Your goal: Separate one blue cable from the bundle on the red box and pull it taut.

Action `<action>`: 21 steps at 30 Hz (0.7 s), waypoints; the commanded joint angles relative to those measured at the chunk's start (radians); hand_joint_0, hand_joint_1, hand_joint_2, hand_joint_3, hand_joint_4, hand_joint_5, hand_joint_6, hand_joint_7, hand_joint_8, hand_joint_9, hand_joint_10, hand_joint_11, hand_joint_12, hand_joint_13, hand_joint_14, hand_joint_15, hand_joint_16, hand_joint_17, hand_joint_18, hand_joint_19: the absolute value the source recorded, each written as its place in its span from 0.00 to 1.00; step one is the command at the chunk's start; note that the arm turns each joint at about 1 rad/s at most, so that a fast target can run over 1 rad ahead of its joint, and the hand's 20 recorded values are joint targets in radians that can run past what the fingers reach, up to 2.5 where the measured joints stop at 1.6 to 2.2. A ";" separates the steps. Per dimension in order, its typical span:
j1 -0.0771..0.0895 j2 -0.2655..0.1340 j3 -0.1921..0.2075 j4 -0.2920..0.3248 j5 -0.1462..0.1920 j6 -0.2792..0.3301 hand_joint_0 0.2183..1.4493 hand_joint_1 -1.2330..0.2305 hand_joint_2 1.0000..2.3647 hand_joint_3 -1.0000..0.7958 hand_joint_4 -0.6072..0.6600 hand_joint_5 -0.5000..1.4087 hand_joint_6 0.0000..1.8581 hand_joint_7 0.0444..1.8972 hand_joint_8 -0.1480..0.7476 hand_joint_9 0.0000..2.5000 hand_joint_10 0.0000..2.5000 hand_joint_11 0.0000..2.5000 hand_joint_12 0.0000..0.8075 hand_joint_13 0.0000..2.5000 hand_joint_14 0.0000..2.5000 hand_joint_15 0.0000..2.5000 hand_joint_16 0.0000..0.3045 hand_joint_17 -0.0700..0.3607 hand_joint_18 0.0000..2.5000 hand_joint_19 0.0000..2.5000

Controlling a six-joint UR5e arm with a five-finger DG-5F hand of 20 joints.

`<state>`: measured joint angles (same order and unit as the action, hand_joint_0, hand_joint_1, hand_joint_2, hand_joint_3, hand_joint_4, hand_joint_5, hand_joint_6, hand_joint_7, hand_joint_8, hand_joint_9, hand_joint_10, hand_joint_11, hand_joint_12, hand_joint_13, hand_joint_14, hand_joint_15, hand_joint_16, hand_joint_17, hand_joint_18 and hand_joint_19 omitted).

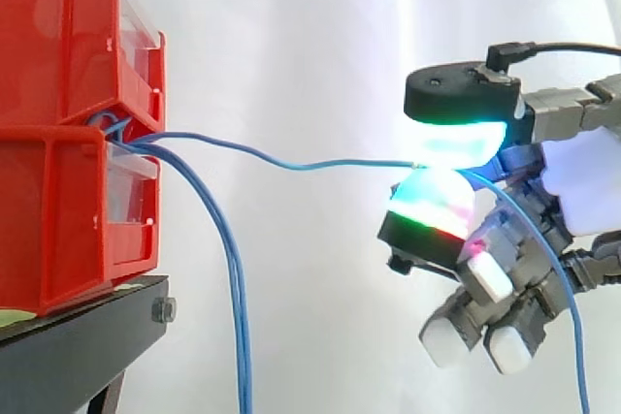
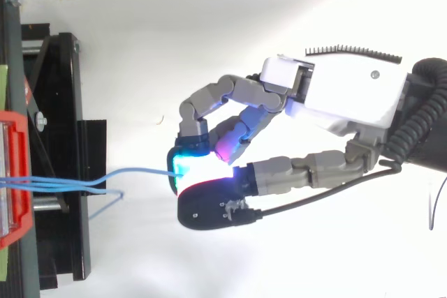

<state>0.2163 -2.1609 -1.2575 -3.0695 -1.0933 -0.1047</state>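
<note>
One thin blue cable (image 1: 291, 163) runs from the gap between the stacked red bins (image 1: 68, 123) rightward to my hand (image 2: 342, 92), nearly level with a slight sag. The hand (image 1: 572, 191) pinches it between two glowing pads (image 1: 456, 143), cyan above and green-red below. The cable's tail (image 1: 563, 278) drops down past the curled fingers. Two other blue cables (image 1: 233, 307) hang from the bins straight down. In the top view the cable bundle (image 2: 63, 183) leaves the red bin (image 2: 17, 200) and the held strand (image 2: 133, 169) reaches the pads.
The bins stand on a black stand (image 1: 87, 336) at the left, with its frame (image 2: 56, 137) below in the top view. A white curtain (image 1: 310, 46) is behind. Open space lies between bins and hand.
</note>
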 commanded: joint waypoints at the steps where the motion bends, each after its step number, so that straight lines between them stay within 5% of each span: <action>1: 0.000 0.001 0.000 0.068 0.000 -0.003 0.32 0.31 0.00 0.62 0.41 0.20 0.50 0.65 0.60 0.44 0.00 0.26 0.57 0.33 0.00 0.13 0.19 0.47 0.36 0.13; 4: -0.003 0.001 0.000 0.115 0.000 -0.004 0.32 0.31 0.00 0.62 0.42 0.20 0.50 0.65 0.60 0.44 0.01 0.25 0.57 0.33 0.00 0.13 0.19 0.47 0.36 0.13; 21: -0.005 0.000 0.000 0.118 0.001 -0.010 0.31 0.31 0.02 0.61 0.43 0.21 0.50 0.64 0.60 0.44 0.01 0.25 0.58 0.32 0.00 0.13 0.20 0.47 0.35 0.12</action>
<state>0.2117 -2.1613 -1.2580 -2.9509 -1.0932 -0.1150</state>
